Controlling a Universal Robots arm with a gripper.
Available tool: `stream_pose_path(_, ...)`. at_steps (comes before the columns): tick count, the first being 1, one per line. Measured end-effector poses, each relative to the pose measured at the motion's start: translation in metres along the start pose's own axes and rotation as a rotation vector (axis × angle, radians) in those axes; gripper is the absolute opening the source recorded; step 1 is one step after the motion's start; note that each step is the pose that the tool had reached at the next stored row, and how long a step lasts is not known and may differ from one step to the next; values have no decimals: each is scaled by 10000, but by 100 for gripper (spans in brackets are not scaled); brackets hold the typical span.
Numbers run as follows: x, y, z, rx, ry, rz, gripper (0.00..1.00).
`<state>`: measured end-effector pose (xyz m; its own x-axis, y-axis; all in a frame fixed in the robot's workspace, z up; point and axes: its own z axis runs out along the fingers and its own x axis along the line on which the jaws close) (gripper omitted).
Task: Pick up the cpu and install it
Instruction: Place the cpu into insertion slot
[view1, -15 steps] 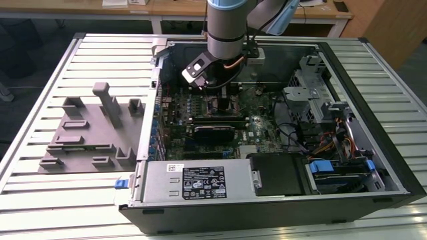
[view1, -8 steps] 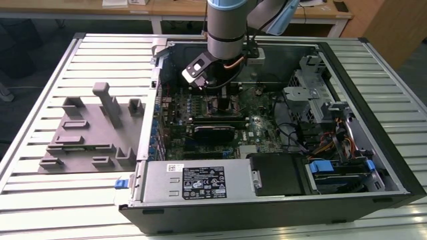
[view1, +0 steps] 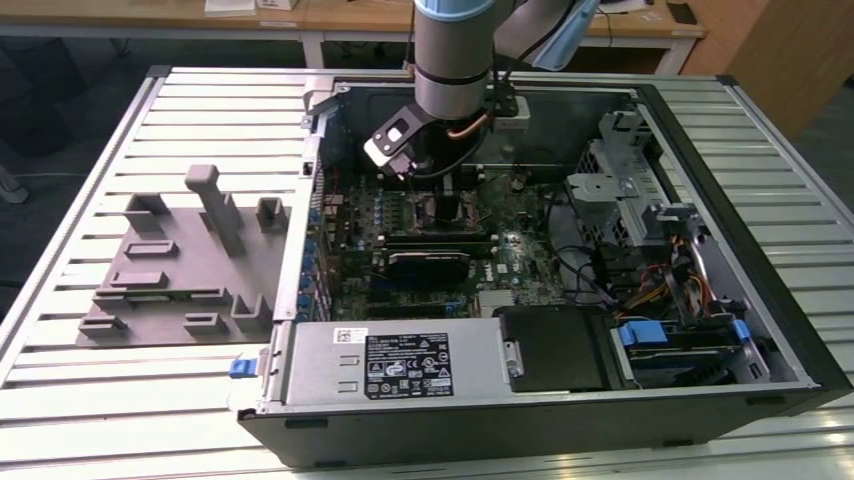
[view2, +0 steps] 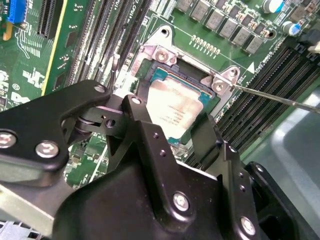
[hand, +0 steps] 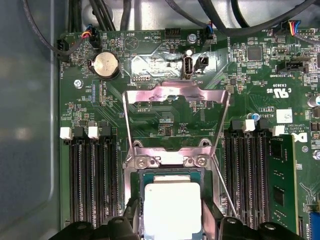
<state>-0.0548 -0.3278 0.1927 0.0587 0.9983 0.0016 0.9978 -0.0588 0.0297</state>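
Observation:
The cpu (hand: 172, 202) is a flat square chip with a silvery top and a green rim. It lies level inside the open socket (hand: 135, 175) on the motherboard, and it also appears in the second wrist view as the cpu (view2: 175, 102). My gripper (hand: 172, 225) reaches down over it with one black finger (view2: 136, 112) at each of two opposite sides, not yet shut on the chip. In the exterior view, the gripper (view1: 447, 185) hangs low inside the computer case (view1: 747, 390), right above the socket.
The socket's metal load plate (hand: 175, 95) stands flipped up, and its thin lever (view2: 280, 97) juts out to the side. Memory slots (hand: 92, 180) flank the socket. A grey fixture with blocks (view1: 187, 270) lies at the exterior view's left, and a power supply (view1: 400, 365) fills the case front.

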Motion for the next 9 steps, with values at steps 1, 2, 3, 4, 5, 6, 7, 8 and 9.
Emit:
stream_pose_path(1,0,0,-4,1,-3,0,61)
stream_pose_path(2,0,0,-12,1,-2,0,61)
stream_pose_path(3,0,1,-25,0,-1,0,61)
stream_pose_path(4,0,1,-47,0,-1,0,61)
stream_pose_path(5,1,2,-55,-1,1,0,61)
stream_pose_path(6,0,2,-62,0,0,0,61)
stream_pose_path(7,0,2,-73,0,0,0,61)
stream_pose_path(8,0,3,-86,-1,1,0,61)
stream_pose_path(9,0,3,-98,-1,1,0,61)
